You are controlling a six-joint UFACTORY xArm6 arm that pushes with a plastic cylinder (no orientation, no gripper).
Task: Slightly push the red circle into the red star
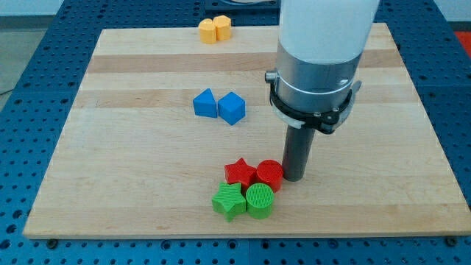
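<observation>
A white cylindrical arm housing (324,29) is being ringed by a grey metal collar (315,79), black clamp (313,112), ending in my tip (293,178).

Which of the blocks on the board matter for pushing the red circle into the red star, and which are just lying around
Part of the job:
red circle
red star
my tip, just to the view's right of the red circle

Just lying about:
green star
green circle
two blue blocks
two yellow blocks
</observation>
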